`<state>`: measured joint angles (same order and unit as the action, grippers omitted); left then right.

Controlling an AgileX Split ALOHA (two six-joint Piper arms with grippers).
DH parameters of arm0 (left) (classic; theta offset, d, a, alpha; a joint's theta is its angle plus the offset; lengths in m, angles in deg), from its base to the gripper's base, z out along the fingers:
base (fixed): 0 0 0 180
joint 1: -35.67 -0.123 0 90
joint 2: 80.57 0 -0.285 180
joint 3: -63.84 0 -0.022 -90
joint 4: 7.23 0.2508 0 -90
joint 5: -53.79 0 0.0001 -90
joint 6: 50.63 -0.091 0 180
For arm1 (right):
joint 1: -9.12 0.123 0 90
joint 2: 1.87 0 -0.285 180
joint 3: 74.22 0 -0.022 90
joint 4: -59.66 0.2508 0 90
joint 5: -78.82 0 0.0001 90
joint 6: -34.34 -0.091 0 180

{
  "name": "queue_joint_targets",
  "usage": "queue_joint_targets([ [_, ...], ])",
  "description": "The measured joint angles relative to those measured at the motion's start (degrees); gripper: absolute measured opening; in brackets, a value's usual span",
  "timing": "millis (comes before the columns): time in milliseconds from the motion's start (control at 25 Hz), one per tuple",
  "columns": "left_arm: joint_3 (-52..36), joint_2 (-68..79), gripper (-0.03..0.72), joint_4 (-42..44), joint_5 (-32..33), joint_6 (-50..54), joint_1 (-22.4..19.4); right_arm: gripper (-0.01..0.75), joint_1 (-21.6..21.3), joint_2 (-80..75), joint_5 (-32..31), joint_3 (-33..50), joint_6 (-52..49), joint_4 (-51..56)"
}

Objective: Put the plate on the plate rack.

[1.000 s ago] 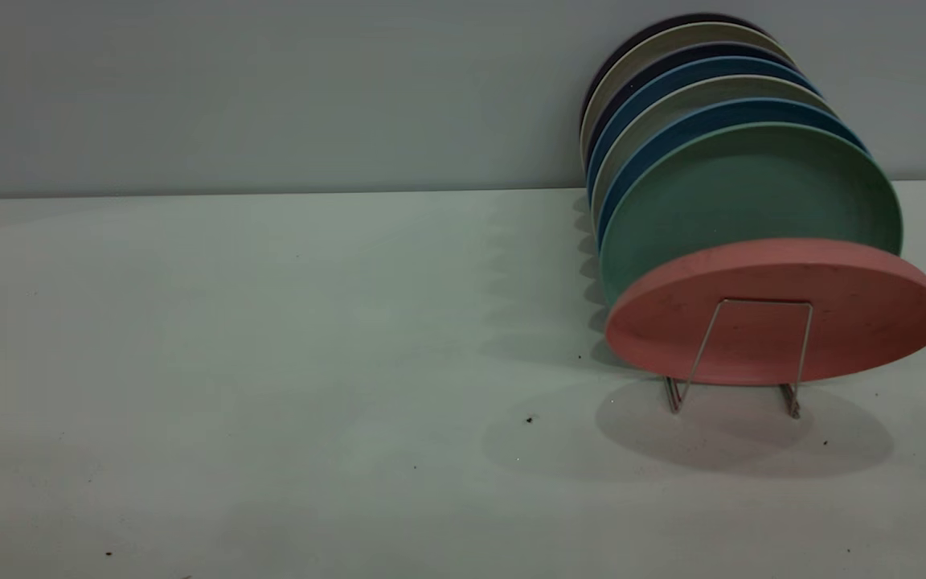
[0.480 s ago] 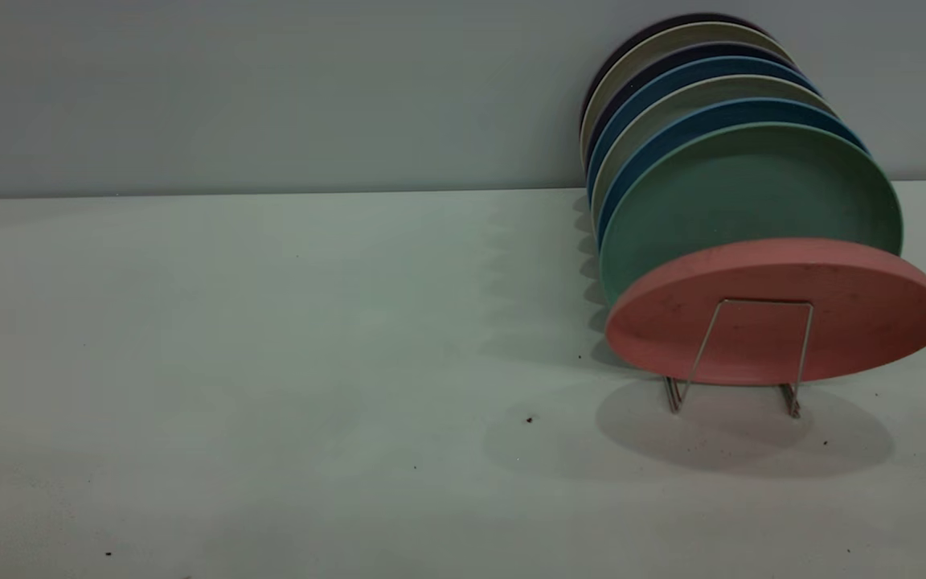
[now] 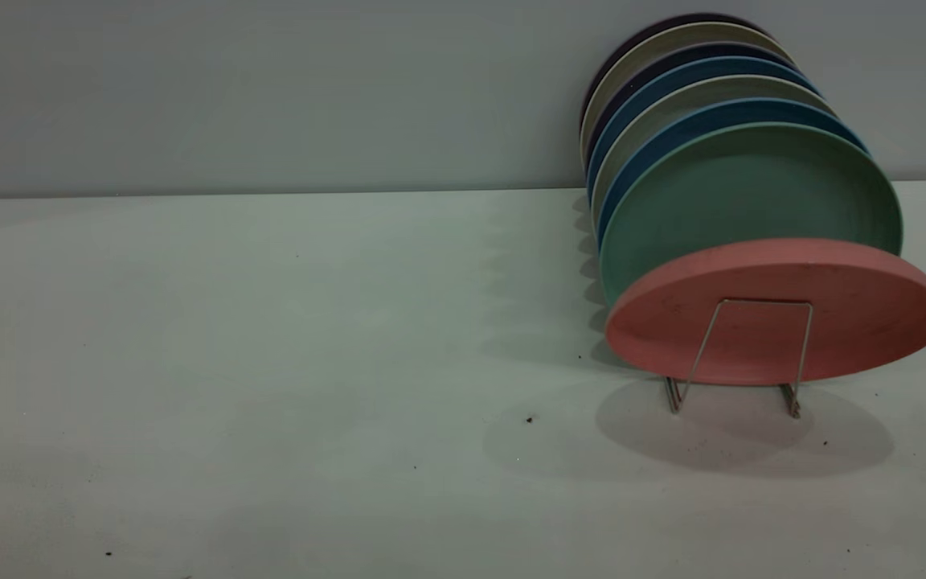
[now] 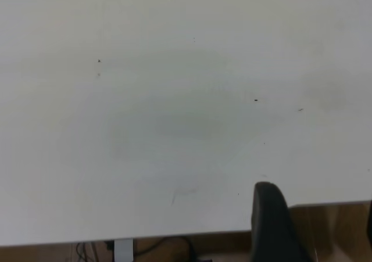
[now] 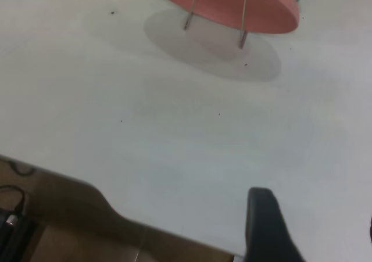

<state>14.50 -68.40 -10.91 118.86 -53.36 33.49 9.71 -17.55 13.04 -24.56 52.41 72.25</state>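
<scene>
Salmon-pink plate (image 5: 232,3) tilted behind wire plate rack (image 5: 216,15) on white table (image 5: 174,134).

We see one dark finger (image 4: 272,224) of our left gripper and one finger (image 5: 266,227) of our right, both arms hanging above the table.

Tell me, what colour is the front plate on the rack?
Salmon pink; the plate shows best in the exterior view.

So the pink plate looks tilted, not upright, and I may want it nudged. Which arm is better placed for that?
Probably the right. Its wrist view faces the plate leaning on the rack; the left wrist view shows only bare table. The rack sits at the exterior view's right.
</scene>
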Motion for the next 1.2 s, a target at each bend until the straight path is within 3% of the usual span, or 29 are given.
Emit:
queue_joint_targets([
  [1200,0.0,-5.66,0.423,-0.05,-0.07,0.0,0.0,0.437,0.0,8.86,-0.19,0.0,-0.11,0.32],
])
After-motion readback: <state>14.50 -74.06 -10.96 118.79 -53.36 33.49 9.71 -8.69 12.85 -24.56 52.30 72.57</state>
